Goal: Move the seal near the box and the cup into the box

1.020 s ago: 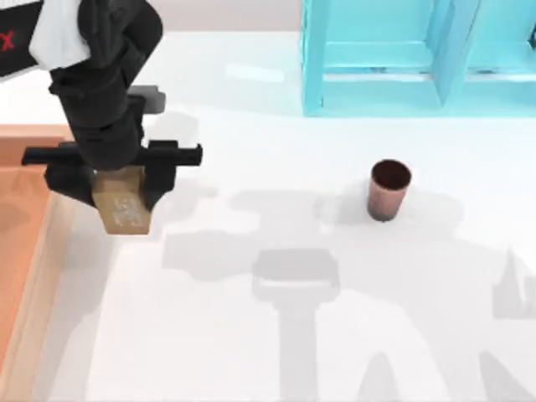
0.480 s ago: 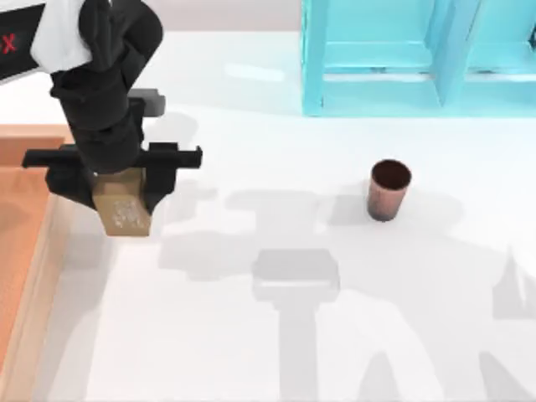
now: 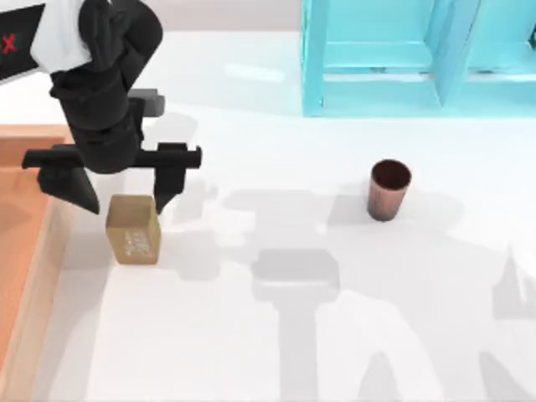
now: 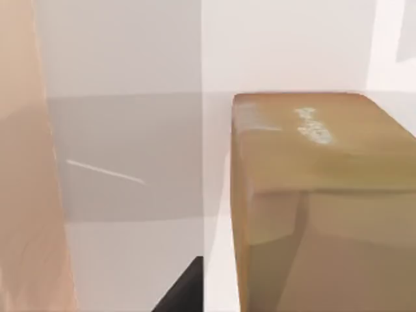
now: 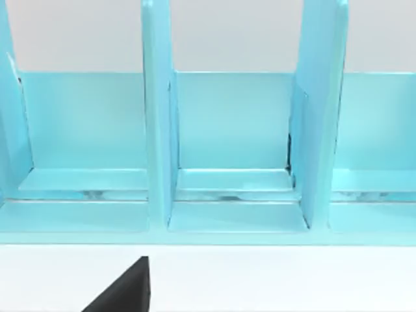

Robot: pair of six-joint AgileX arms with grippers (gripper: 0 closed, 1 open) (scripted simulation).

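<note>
White tabletop, with the box point(image 3: 33, 276) at its left edge. My left gripper point(image 3: 117, 194) hangs spread just above the seal point(image 3: 133, 229), which stands free beside the box's rim. Lifting crookedly, a finger could clip and topple it. The cup point(image 3: 389, 190) waits well apart, right of centre.

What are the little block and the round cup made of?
The seal looks like wood: matte tan-brown, with a whitish carved mark on one face. The cup looks like copper-toned metal, reddish-brown with a dark inside, though its dull surface leaves that open.
</note>
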